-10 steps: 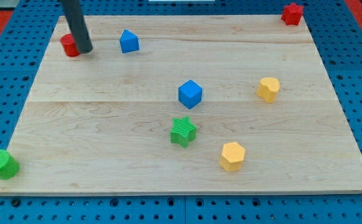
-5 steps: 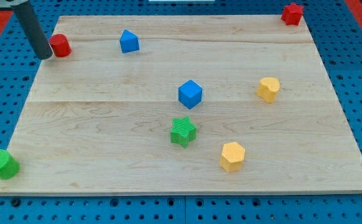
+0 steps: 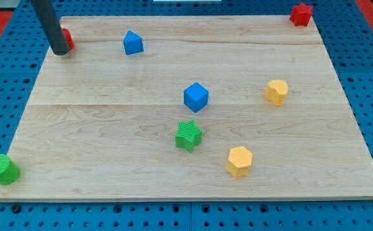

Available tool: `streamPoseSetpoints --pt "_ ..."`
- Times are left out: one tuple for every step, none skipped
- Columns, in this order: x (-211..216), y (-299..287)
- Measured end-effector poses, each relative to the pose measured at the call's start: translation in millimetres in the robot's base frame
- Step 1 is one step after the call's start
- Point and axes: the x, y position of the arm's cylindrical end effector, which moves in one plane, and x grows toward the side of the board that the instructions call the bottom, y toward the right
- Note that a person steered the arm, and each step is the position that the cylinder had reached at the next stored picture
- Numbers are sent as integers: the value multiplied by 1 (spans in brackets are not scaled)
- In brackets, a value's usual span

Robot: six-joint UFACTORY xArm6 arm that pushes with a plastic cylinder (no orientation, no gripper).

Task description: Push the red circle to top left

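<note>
Tool tip (image 3: 61, 51), a bare rod with no jaws, grasping nothing, planted near the surface's (image 3: 109, 141) 10 o'clock corner, touching and mostly hiding the red circle (image 3: 67, 39) peeking out at its 1 o'clock. Blue block (image 3: 133, 43) sitting near at 3 o'clock.

You see only a red sliver of the red circle (image 3: 68, 38) at the upper left, the rest hidden behind the rod above my tip (image 3: 61, 51). The rod's upper part is cut off by the top edge of the frame.
</note>
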Motion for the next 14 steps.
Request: streamPoseSetpoints --pt "-8 1" --pt "-13 4" --pt "-23 4" --pt "-33 4" --pt "-35 4" --pt "-30 -6" --pt "-28 -15" --pt "-35 -15" --pt "-45 -15" --pt "-51 -15" --pt "-55 -15" --pt "-57 -15" --pt "-62 -15" --pt "-71 -15"
